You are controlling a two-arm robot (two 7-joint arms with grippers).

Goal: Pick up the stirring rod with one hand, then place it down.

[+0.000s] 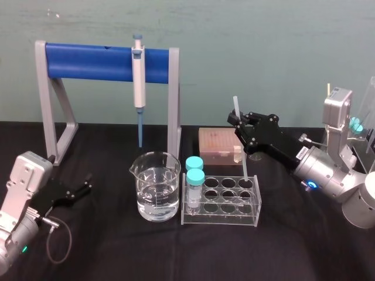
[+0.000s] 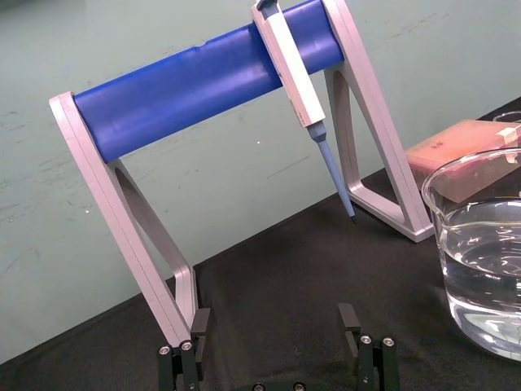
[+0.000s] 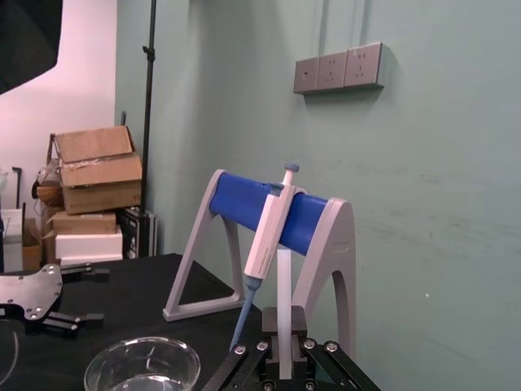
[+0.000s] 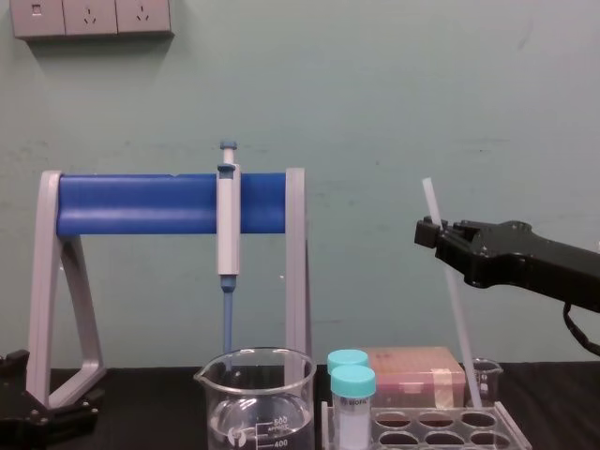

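While your left gripper [image 1: 85, 186] rests on the black table [image 1: 117, 252] at the far left, its fingers spread apart with nothing between them, your right gripper [image 1: 237, 120] is raised above the table on the right and clamped on the stirring rod [image 1: 242, 157]. It grips the rod near its upper end, so a short piece sticks out above the fingers. The rod hangs slightly tilted. Its lower end comes down at the back right corner of the clear tube rack [image 1: 220, 218], though you cannot tell whether it sits inside a hole there.

Two tubes with teal caps [image 1: 194, 170] stand at the left end of the rack. Just to its left is a glass beaker [image 1: 157, 188] partly filled with clear liquid. Behind the rack lies a pink box [image 1: 218, 144]. A pipette [image 1: 139, 79] hangs from the blue bar of the grey stand [image 1: 99, 62] at the back, with its tip behind the beaker.
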